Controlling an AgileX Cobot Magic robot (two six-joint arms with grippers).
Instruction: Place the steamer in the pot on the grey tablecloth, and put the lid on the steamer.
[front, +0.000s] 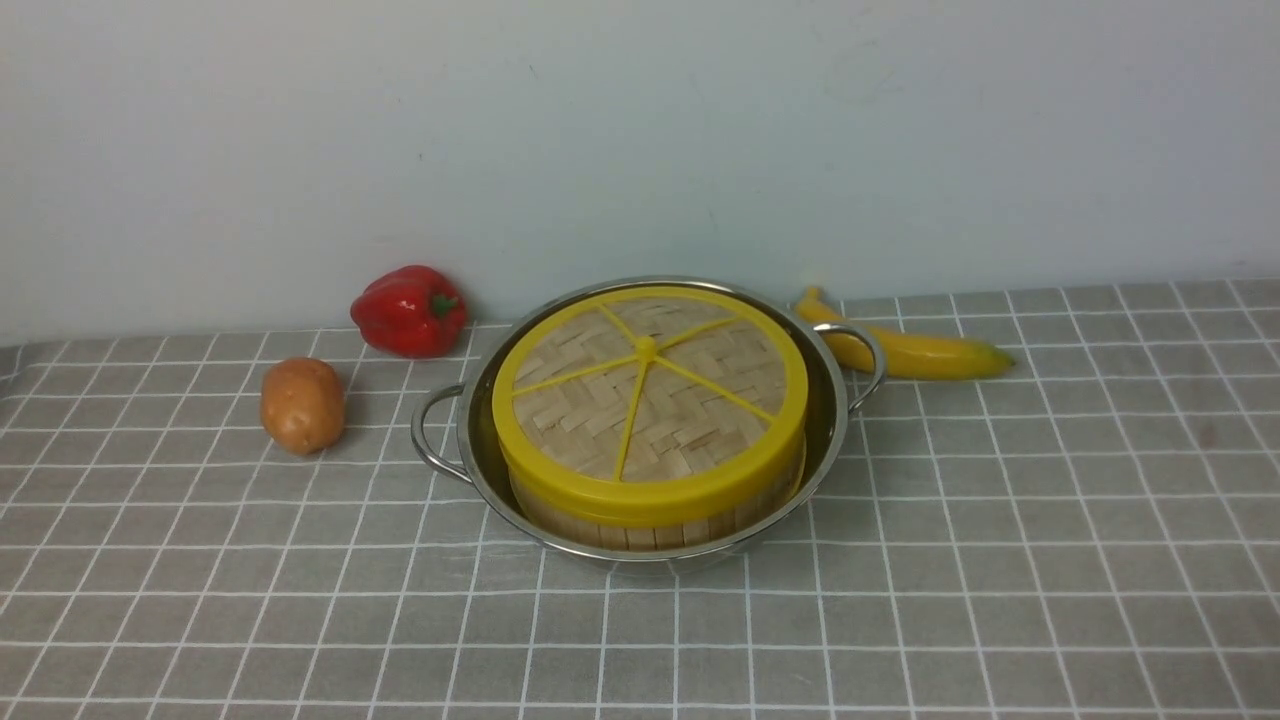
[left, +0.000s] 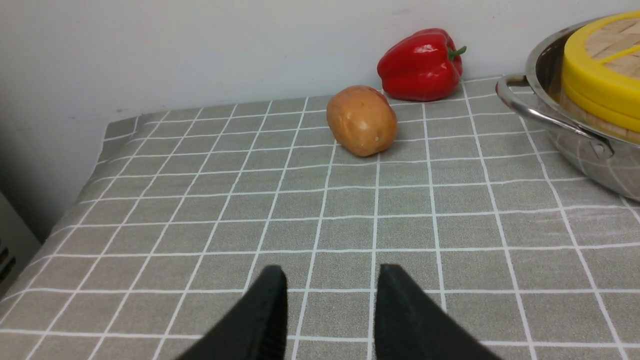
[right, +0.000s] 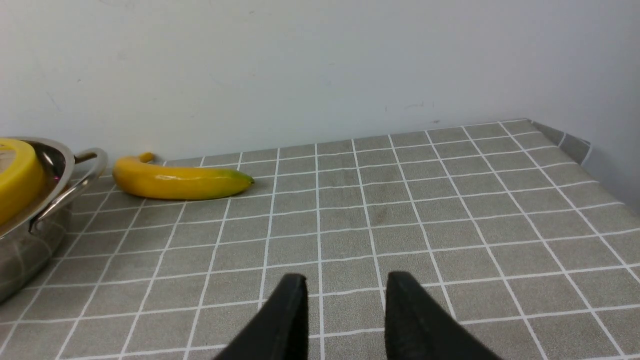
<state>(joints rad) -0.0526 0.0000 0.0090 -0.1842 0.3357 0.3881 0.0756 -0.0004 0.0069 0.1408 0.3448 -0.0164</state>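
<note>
Pale wall, grey tablecloth (front: 1000, 560); lid (front: 650, 385) on steamer (front: 660, 520) in pot (front: 835, 425). Left gripper (left: 330, 280), right gripper (right: 345, 285) parted, empty. Risk: nudging lid askew.

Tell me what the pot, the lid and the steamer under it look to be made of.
Pot: polished metal, likely stainless steel, mirroring the grid cloth. Lid: woven pale strips, seemingly bamboo, with a glossy yellow rim and spokes that look plastic. Steamer: upright pale slats, probably bamboo too.

The left gripper's (left: 330, 300) parted, empty fingers (left: 265, 315) hover over the tablecloth (left: 250, 210), facing a potato (left: 362, 120), red pepper (left: 420, 65) and the pot (left: 595, 155) holding the lidded steamer (left: 595, 125).
</note>
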